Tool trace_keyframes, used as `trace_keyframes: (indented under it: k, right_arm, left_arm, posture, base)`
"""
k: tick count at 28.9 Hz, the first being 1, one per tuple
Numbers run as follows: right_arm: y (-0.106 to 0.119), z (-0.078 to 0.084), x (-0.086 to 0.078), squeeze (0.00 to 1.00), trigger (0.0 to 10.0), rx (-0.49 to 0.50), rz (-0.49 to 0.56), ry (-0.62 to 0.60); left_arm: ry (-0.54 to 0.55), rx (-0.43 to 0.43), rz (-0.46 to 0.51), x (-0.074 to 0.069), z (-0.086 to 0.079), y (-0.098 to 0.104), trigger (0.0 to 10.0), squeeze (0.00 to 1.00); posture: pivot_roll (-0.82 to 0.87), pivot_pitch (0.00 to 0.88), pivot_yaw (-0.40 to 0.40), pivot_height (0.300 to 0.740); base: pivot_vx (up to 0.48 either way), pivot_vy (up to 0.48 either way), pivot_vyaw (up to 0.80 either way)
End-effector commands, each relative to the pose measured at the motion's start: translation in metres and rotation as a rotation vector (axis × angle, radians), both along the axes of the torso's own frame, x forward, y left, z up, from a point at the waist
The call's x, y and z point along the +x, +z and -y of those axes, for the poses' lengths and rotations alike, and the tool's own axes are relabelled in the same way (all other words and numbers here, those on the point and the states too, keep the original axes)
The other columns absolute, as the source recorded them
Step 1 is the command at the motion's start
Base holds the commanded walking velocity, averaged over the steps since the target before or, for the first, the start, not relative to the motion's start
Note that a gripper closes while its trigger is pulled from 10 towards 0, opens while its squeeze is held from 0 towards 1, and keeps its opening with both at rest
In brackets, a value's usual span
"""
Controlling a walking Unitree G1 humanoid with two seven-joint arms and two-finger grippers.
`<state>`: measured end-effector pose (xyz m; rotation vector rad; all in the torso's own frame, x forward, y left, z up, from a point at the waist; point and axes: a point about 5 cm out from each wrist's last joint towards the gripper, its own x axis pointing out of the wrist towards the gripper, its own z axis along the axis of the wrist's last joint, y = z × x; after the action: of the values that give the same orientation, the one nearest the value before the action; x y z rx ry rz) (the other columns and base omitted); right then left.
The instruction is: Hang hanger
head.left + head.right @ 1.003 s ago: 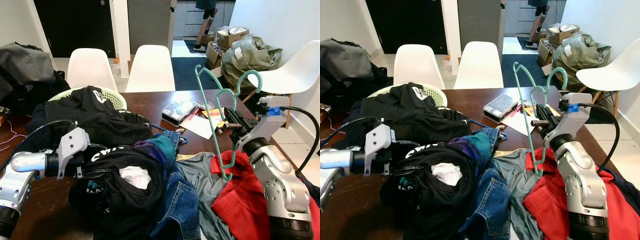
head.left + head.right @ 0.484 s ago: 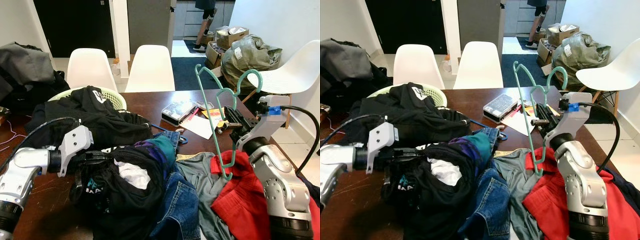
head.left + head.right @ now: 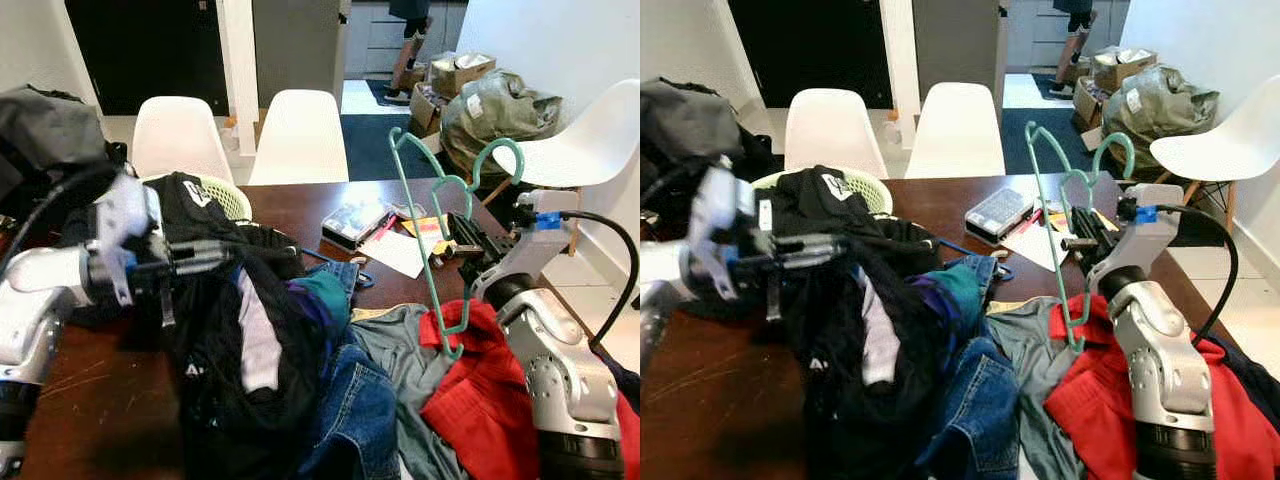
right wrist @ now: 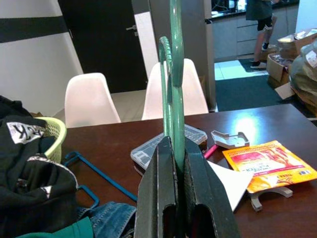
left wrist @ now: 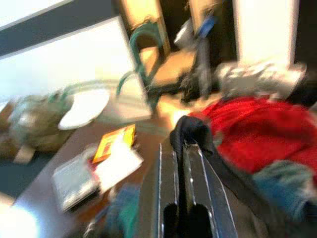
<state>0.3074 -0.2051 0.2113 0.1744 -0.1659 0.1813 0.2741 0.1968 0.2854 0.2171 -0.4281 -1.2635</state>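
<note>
Left end effector (image 3: pixel 225 254) has risen, lifting black garment (image 3: pixel 235 340) off the pile.
R end effector (image 3: pixel 462 240) clamped on green hanger (image 3: pixel 432 235), upright over desk (image 3: pixel 300 205), w/ red cloth (image 3: pixel 480 385) below.

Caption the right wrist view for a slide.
Right gripper shut on a green hanger, held upright above a brown table strewn with clothes, white chairs behind.

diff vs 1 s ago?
The left gripper, shut on the black garment, rose and swung up and toward the basket side, lifting that garment off the pile so it now hangs. The right gripper stays shut on the green hanger, held upright as before; red garment and jeans unmoved.
</note>
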Motion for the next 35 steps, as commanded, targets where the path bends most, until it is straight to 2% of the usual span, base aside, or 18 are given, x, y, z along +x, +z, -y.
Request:
trace_keyframes:
  k: [1,2,5,10,11,12,13,14,16,19,20,23,24,25,26,29,35]
  right_arm:
    - [0.000,-0.004,0.002,0.00,10.0,0.002,0.005,0.014]
    - [-0.001,-0.005,0.002,0.00,10.0,0.005,0.004,0.015]
    - [-0.002,-0.006,0.002,0.00,10.0,0.009,0.004,0.014]
    - [-0.002,-0.005,0.002,0.00,10.0,0.012,0.006,0.011]
    - [-0.002,-0.004,0.002,0.00,10.0,0.019,0.007,0.006]
    - [-0.002,-0.004,0.002,0.00,10.0,0.019,0.007,0.006]
    - [-0.003,-0.003,0.002,0.00,10.0,0.022,0.005,0.003]
    - [-0.003,-0.003,0.002,0.00,10.0,0.022,0.005,0.003]
    - [-0.004,-0.002,0.002,0.00,10.0,0.024,0.003,0.001]
    - [-0.004,-0.003,0.002,0.00,10.0,0.026,0.005,0.002]
    - [-0.004,-0.003,0.003,0.00,10.0,0.026,0.006,0.003]
    - [-0.004,-0.003,0.003,0.00,10.0,0.027,0.006,0.003]
    - [-0.003,-0.004,0.004,0.00,10.0,0.027,0.008,0.004]
    - [-0.003,-0.004,0.004,0.00,10.0,0.027,0.008,0.004]
    - [-0.002,-0.005,0.005,0.00,10.0,0.029,0.011,0.006]
    - [-0.001,-0.006,0.007,0.00,10.0,0.031,0.017,0.011]
    - [0.001,-0.008,0.010,0.00,10.0,0.031,0.025,0.016]
  left_arm:
    - [-0.073,-0.063,-0.002,-0.007,0.005,0.011,0.0,0.00]
    - [-0.116,-0.088,-0.006,-0.012,0.007,0.016,0.0,0.00]
    - [-0.157,-0.131,-0.003,-0.015,0.006,0.027,0.0,0.00]
    - [-0.142,-0.129,0.009,-0.015,0.004,0.032,0.0,0.00]
    - [-0.034,-0.056,0.021,-0.006,0.000,0.027,0.0,0.00]
    - [-0.034,-0.056,0.021,-0.006,0.000,0.027,0.0,0.00]
    - [0.038,-0.030,0.012,-0.001,-0.003,0.024,0.0,0.00]
    - [0.038,-0.030,0.012,-0.001,-0.003,0.024,0.0,0.00]
    - [0.115,-0.018,0.007,0.003,-0.005,0.020,0.0,0.00]
    - [0.163,-0.057,-0.024,0.004,0.000,0.019,0.0,0.00]
    - [0.181,-0.068,-0.035,0.004,0.005,0.018,3.3,0.00]
    - [0.190,-0.073,-0.044,0.004,0.008,0.018,3.3,0.00]
    - [0.189,-0.094,-0.058,0.002,0.013,0.018,9.6,0.00]
    - [0.189,-0.094,-0.058,0.002,0.013,0.018,9.6,0.00]
    - [0.172,-0.121,-0.075,0.000,0.020,0.017,10.0,0.00]
    - [0.169,-0.160,-0.111,-0.002,0.030,0.012,10.0,0.00]
    - [0.214,-0.158,-0.147,0.000,0.043,0.001,10.0,0.00]
  posture:
    - [-0.03,0.000,-0.003,0.740]
    - [-0.03,0.000,0.002,0.740]
    - [-0.03,0.000,0.007,0.740]
    - [-0.03,0.000,0.010,0.740]
    - [-0.03,0.000,0.011,0.740]
    - [-0.03,0.000,0.011,0.740]
    - [-0.03,0.000,0.013,0.740]
    - [-0.03,0.000,0.013,0.740]
    - [-0.03,0.000,0.015,0.740]
    - [-0.03,0.000,0.014,0.740]
    - [-0.03,0.000,0.012,0.740]
    - [-0.03,0.000,0.011,0.740]
    - [-0.02,0.000,0.010,0.740]
    - [-0.02,0.000,0.010,0.740]
    - [-0.02,0.000,0.009,0.740]
    - [-0.02,0.000,0.005,0.740]
    - [-0.02,0.000,0.006,0.740]
  base:
    - [0.000,0.000,0.00]
    - [0.000,0.000,0.00]
    - [0.000,0.000,0.00]
    - [0.000,0.000,0.00]
    - [0.000,0.000,0.00]
    - [0.000,0.000,0.00]
    - [0.000,0.000,0.00]
    - [0.000,0.000,0.00]
    - [0.000,0.000,0.00]
    - [0.000,0.000,0.00]
    - [0.000,0.000,0.00]
    - [0.000,0.000,0.00]
    - [0.000,0.000,0.00]
    - [0.000,0.000,0.00]
    - [0.000,0.000,0.00]
    - [0.000,0.000,0.00]
    - [0.000,0.000,0.00]
